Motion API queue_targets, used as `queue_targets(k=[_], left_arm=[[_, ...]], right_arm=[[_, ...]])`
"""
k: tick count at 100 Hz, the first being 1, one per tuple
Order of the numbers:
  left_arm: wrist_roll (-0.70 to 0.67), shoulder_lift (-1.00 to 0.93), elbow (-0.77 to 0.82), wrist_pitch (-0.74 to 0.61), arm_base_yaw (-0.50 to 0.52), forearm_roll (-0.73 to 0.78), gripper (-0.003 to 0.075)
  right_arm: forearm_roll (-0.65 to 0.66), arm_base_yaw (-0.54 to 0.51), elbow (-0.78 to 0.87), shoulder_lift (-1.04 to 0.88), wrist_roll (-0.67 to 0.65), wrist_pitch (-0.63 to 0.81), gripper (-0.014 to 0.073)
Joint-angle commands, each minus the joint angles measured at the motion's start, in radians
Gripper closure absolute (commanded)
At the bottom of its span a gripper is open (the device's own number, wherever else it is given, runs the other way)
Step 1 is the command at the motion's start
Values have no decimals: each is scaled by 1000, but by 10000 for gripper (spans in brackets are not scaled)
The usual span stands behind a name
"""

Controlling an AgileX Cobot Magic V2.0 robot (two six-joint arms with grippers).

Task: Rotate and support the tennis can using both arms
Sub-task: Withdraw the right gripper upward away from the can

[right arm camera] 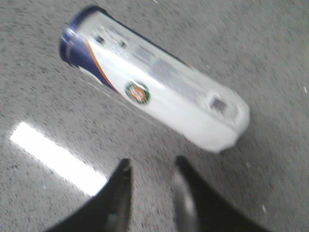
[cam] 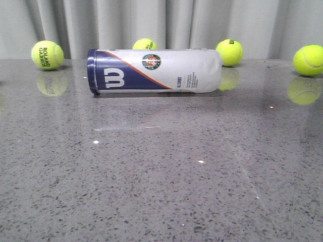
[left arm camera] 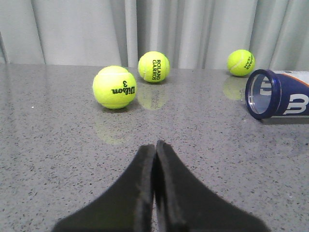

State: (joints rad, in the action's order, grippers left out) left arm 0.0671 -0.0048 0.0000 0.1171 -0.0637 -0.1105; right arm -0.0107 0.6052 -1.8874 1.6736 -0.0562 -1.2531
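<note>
The tennis can (cam: 154, 70) lies on its side near the back of the grey table (cam: 161, 181), navy end to the left, white end to the right. In the left wrist view its navy rim (left arm camera: 263, 94) shows at the edge, far from my left gripper (left arm camera: 155, 143), which is shut and empty above the table. In the right wrist view the can (right arm camera: 154, 87) lies diagonally, blurred, a little beyond my right gripper (right arm camera: 152, 162), which is open and empty. Neither gripper shows in the front view.
Several yellow-green tennis balls sit around the can: one at the back left (cam: 47, 55), one behind the can (cam: 145, 44), one by its white end (cam: 229, 52), one at the far right (cam: 308, 60). A grey curtain (cam: 161, 25) hangs behind the table.
</note>
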Motion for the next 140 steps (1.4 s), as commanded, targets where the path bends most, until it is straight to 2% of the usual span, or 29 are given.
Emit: queue_targets(k=[1,5,27,71,93,124,140], left_arm=[[-9,-34,43,-77,-10,-4,740],[-9,-34,43,-77,-10,-4,740],[-9,-34,43,-77,-10,-4,740],[-9,-34,43,-77,-10,-4,740],[-9,-34,43,-149,-10,-13,740],[-9,-32,3,-158,-10,-41,740],[-9,-16,-68,-91,-10,-41,740]], right_arm=[[18,-35,51,-103,-45,-44,610],[18,-48,93,-136,-68,-17,669],[19,-115,335,-321,-128,116,663],[25,-121,862,-760,-183,480,663],[27,-121,1098,-1019,-182,666,663],[52,-121,1340,-1366,-176,811,663],[52,-121,1389,-1445,-176,818,663]])
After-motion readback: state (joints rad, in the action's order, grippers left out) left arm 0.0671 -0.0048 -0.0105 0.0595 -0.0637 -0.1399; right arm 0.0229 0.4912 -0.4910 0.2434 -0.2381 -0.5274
